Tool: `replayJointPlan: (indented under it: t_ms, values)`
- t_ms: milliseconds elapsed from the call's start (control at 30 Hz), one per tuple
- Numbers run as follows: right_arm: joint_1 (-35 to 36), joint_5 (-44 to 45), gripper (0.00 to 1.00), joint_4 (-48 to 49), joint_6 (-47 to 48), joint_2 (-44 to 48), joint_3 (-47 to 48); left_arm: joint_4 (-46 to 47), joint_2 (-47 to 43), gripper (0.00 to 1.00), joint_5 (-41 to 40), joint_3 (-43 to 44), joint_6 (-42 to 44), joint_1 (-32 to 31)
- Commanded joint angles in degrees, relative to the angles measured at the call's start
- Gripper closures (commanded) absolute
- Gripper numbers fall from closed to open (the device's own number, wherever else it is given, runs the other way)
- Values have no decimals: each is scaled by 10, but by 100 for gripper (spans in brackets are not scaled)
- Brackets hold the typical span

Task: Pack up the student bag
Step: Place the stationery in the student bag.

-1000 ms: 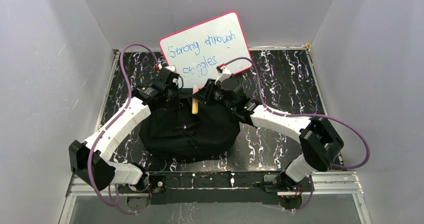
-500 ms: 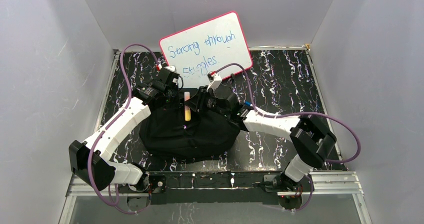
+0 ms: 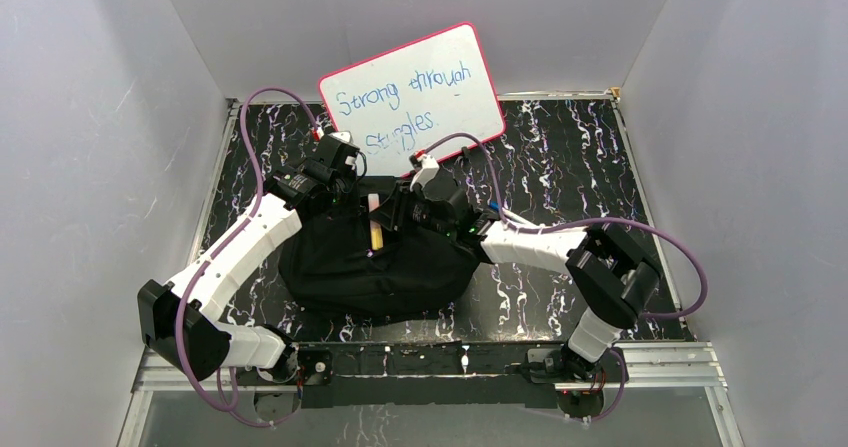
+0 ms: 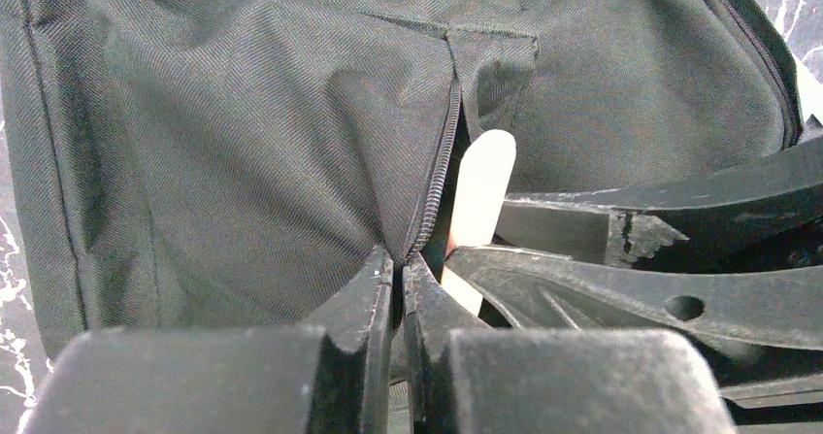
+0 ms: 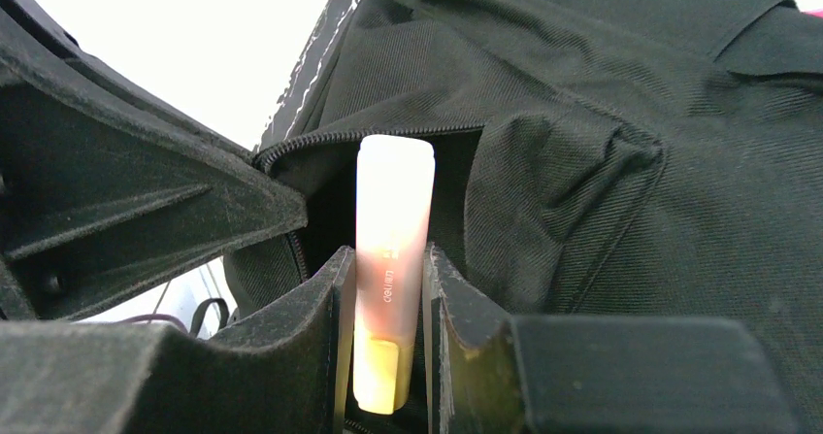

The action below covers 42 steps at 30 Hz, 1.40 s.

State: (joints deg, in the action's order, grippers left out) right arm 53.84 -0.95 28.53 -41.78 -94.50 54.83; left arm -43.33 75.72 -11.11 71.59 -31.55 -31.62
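Observation:
The student bag [image 3: 375, 267], black fabric, lies in the middle of the table. My left gripper [image 3: 345, 189] is shut on the fabric beside the bag's zipper; in the left wrist view its tips [image 4: 400, 261] pinch that edge and hold a pocket slit open. My right gripper [image 3: 388, 217] is shut on a pale orange and yellow highlighter [image 3: 374, 224]. In the right wrist view the highlighter [image 5: 393, 211] stands between the jaws, its tip pointing into the dark zippered opening of the bag [image 5: 631, 162]. The left wrist view shows the highlighter [image 4: 482, 186] just behind the zipper.
A pink-framed whiteboard [image 3: 412, 85] with blue writing leans against the back wall behind the bag. The black marbled tabletop [image 3: 570, 167] extends to the right and left. White walls close in both sides.
My right gripper has carried the highlighter left and down, from above the bag's top to the opening held by my left gripper. The left arm has stayed put.

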Motion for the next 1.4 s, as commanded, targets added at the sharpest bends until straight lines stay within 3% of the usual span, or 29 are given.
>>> replayJointPlan:
  t_ms: [0,367,500,600,700,833,1167,1367]
  values:
    - [11,-28,92,34,6,-1,0,12,-19,100,-1,16,-3,3]
    - [18,-55,86,5,-8,-26,21,14,-18,100,4,14,-4,3]
    - [18,-85,76,-5,-7,-63,65,13,-20,100,3,17,-4,3]
    - [17,-91,63,-10,1,-66,76,9,-21,100,-1,18,-4,3]
    - [18,-58,50,-30,16,-39,70,9,-24,100,-2,13,-5,2]
    - [18,-17,41,-72,48,4,69,13,-25,100,1,3,-7,2]
    - [5,99,37,-201,111,113,71,23,-20,100,5,-1,-9,3]
    - [-38,195,35,-341,140,193,51,24,-16,100,4,-3,-6,3]
